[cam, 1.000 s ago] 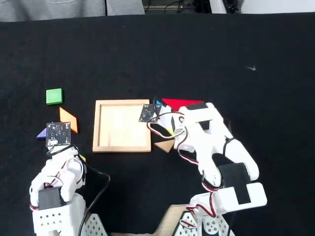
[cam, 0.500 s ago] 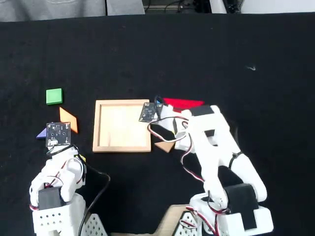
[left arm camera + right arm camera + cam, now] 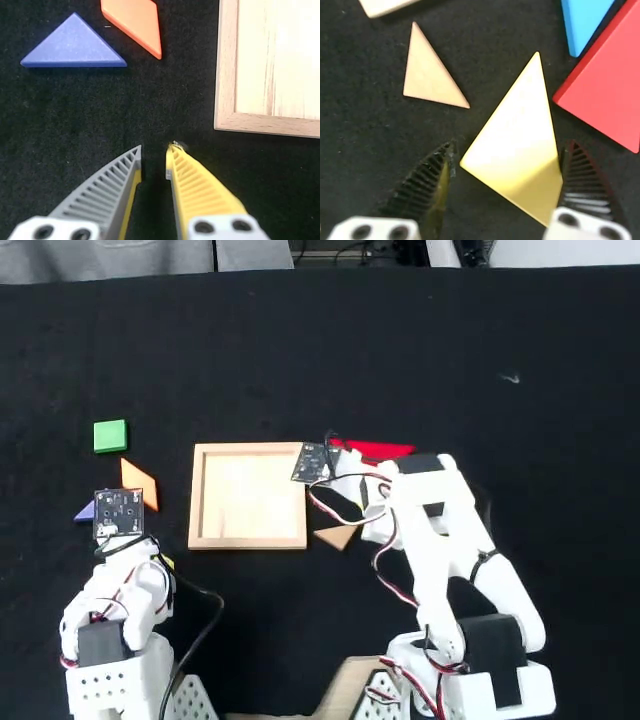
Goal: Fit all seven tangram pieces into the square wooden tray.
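Note:
The square wooden tray [image 3: 248, 496] lies mid-table with nothing in it. My right gripper [image 3: 510, 146] is open just right of the tray, its fingers [image 3: 427, 185] on either side of a yellow triangle [image 3: 517, 145] that lies flat on the cloth. Around it lie a tan triangle [image 3: 427, 75], a blue piece [image 3: 582, 17] and a red triangle [image 3: 607, 90]. My left gripper [image 3: 154, 147] is slightly open and holds nothing, near the tray's front left corner [image 3: 225, 100]. A blue triangle [image 3: 72, 47] and an orange parallelogram [image 3: 134, 22] lie beyond it.
A green square [image 3: 110, 435] sits far left, behind the orange parallelogram [image 3: 138, 483]. The red triangle [image 3: 375, 450] and tan triangle [image 3: 335, 536] lie by the tray's right side. Black cloth covers the table, with free room at the back and right.
The right arm has raised its gripper slightly, keeping it over the pieces beside the tray. The left arm has kept still.

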You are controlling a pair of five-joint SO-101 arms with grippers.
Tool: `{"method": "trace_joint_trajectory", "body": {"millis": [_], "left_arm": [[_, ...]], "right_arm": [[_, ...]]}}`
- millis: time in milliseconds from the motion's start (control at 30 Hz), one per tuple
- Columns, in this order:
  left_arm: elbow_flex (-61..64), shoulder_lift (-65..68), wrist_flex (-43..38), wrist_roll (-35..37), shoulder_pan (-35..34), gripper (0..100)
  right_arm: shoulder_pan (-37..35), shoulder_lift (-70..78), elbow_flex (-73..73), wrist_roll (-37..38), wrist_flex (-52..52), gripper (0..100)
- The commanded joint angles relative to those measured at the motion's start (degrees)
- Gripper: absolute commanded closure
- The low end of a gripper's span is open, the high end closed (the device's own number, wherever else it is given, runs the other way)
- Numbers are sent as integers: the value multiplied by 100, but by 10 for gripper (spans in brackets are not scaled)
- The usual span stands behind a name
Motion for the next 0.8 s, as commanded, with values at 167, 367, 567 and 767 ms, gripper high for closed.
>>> {"method": "trace_joint_trajectory", "body": {"millis": [167,367,567,767], "left_arm": [[119,-44,35,-44,-75,905],[119,-44,35,-44,-75,905],[119,-44,35,-44,-75,905],[119,-44,35,-44,-75,905]], "right_arm": [[79,-127,4,132,149,612],[-44,-84,84,202,404,634],[-220,31,374,193,-141,634],[70,936,-22,193,-334,637]]}}
